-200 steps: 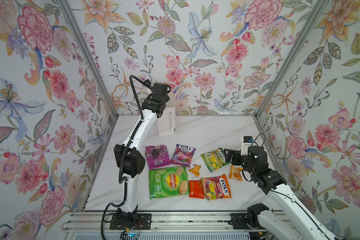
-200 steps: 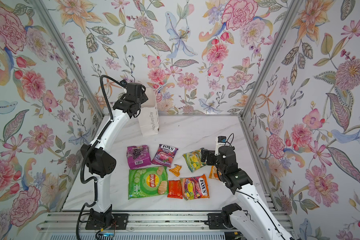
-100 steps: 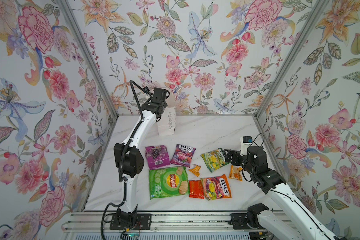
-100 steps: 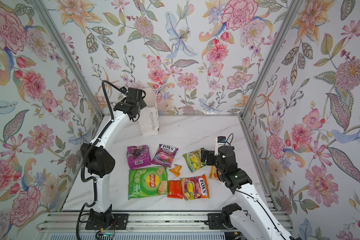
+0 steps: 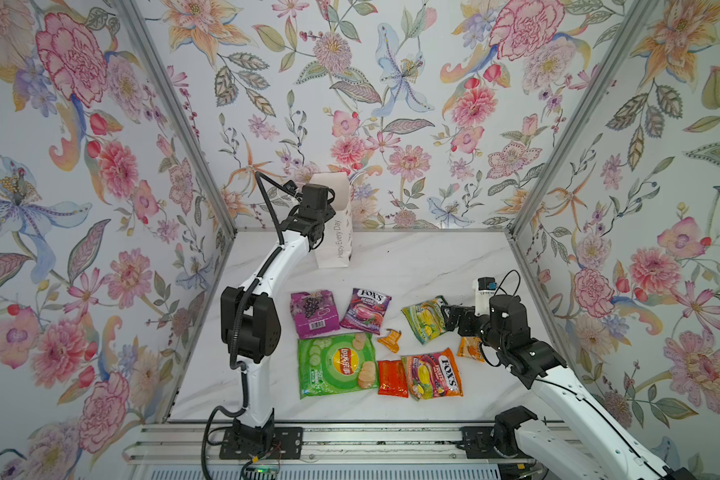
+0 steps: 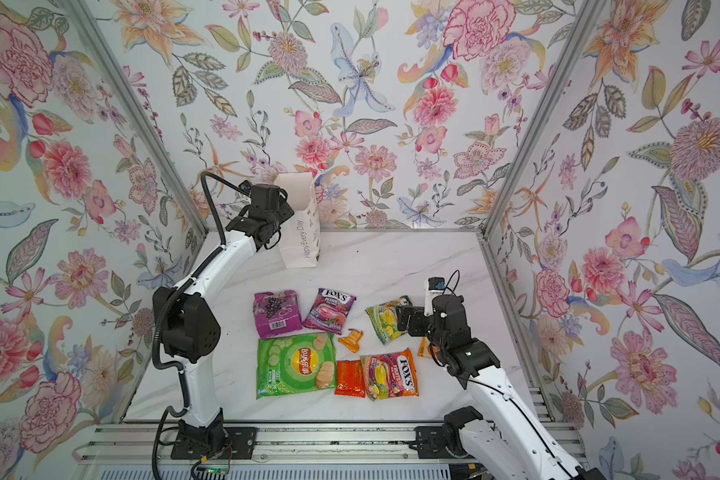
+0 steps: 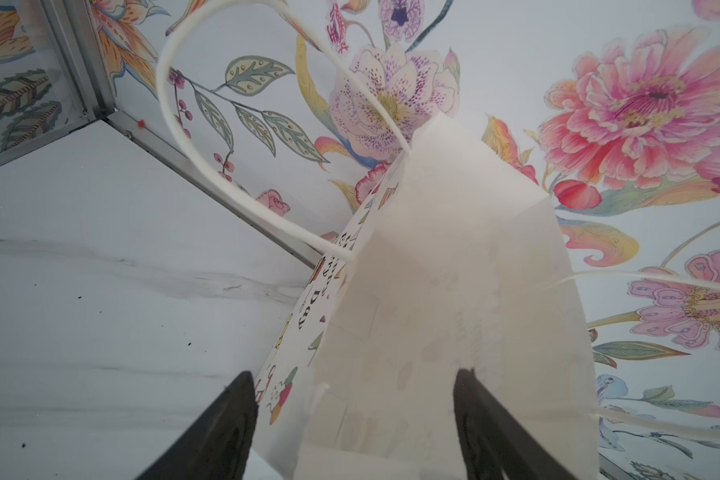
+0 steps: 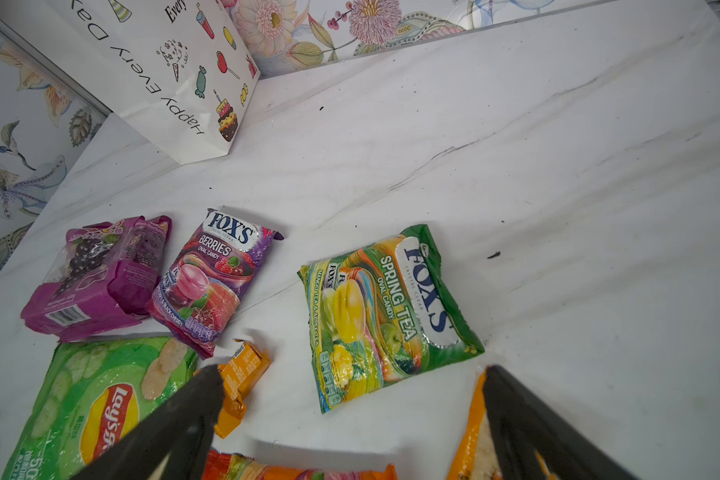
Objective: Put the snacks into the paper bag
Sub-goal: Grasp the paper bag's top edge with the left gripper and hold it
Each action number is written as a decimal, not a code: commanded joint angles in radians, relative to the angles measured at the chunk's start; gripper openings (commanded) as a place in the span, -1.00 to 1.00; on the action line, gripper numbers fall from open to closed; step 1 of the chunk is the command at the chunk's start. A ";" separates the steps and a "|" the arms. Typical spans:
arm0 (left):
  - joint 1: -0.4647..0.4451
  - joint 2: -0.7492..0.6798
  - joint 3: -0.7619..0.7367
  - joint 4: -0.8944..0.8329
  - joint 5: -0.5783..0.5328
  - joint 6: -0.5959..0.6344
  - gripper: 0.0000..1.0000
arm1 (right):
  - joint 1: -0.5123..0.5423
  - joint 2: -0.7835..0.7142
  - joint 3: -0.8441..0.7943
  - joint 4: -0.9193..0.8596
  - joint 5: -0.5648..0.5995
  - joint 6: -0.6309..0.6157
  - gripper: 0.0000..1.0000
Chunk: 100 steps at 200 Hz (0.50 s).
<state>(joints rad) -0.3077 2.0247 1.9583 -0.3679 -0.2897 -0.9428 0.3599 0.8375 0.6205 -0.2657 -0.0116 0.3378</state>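
The white paper bag (image 5: 336, 237) (image 6: 304, 237) stands at the back of the table, lettered side toward me. My left gripper (image 5: 328, 208) (image 7: 352, 386) is at its mouth, open, one finger (image 7: 225, 419) outside the printed wall and the other over the bag's (image 7: 454, 270) inside. The snacks lie flat in front: green chips bag (image 5: 336, 363), grape pack (image 5: 312, 313), purple FOX'S (image 5: 364, 311), green FOX'S (image 5: 424, 319) (image 8: 383, 311), orange FOX'S (image 5: 433, 374), and small orange-red sachets (image 5: 391, 378) (image 5: 389, 338) (image 5: 468, 347). My right gripper (image 5: 449, 318) (image 8: 352, 374) hovers open beside the green FOX'S, holding nothing.
Flowered walls close in the marble table (image 5: 412, 257) on three sides, with metal corner posts (image 5: 516, 232). The bag's string handles (image 7: 175, 124) loop loosely above its mouth. The arms' base rail (image 5: 350, 444) runs along the front edge.
My left gripper has dropped slightly at the bag's mouth and its jaws have narrowed a little. The right arm has shifted and dropped slightly; the snacks have not moved.
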 commanded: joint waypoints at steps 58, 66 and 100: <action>0.000 -0.012 0.034 0.001 -0.004 0.029 0.04 | 0.020 -0.014 -0.014 -0.001 -0.009 0.012 0.98; 0.001 -0.014 0.033 0.001 -0.006 0.032 -0.07 | 0.021 -0.014 -0.013 -0.002 -0.007 0.013 0.98; 0.001 -0.048 -0.014 0.008 -0.031 0.032 -0.33 | 0.025 -0.011 -0.005 -0.012 0.004 0.015 0.98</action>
<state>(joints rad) -0.3077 2.0247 1.9621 -0.3637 -0.2943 -0.9253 0.3771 0.8368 0.6178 -0.2665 -0.0181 0.3408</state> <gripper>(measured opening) 0.376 0.992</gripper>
